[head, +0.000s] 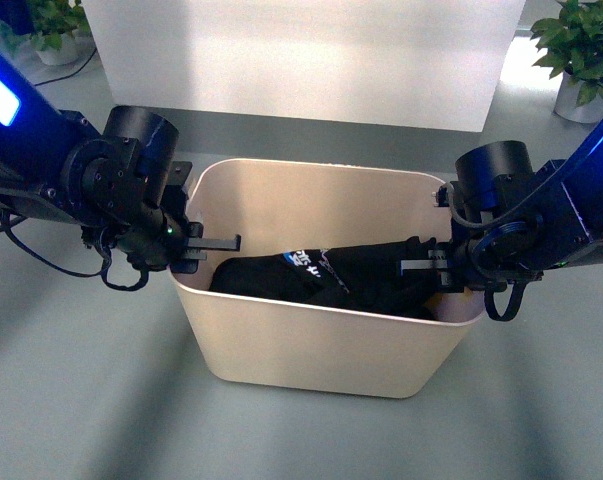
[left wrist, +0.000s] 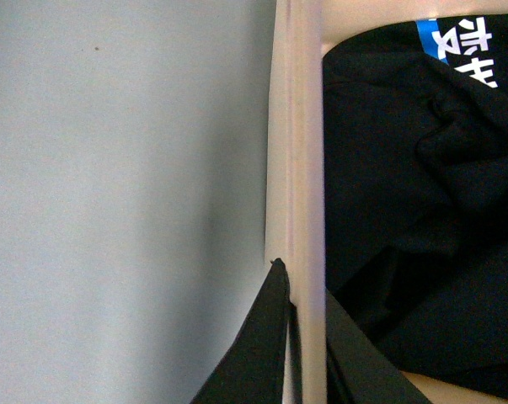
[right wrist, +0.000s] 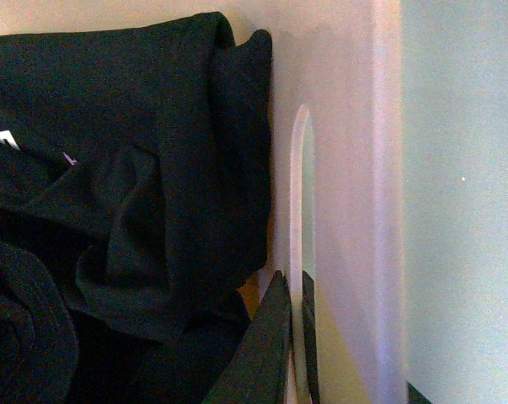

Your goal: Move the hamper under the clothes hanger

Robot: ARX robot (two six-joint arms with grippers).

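front view: the hamper [head: 311,345] sits on the grey floor [head: 81,400] between the two arms, with a white panel [head: 301,50] behind it and a potted plant [head: 581,55] beyond its right corner. black clothes [head: 321,275] with a blue and white print lie inside the hamper. the left gripper [head: 217,252] straddles the hamper's left short wall, one finger inside and one outside, pinching the rim. the right gripper [head: 423,270] pinches the hamper's right short wall beside its slot handle [right wrist: 302,185], with one finger [right wrist: 262,353] against the inner face.
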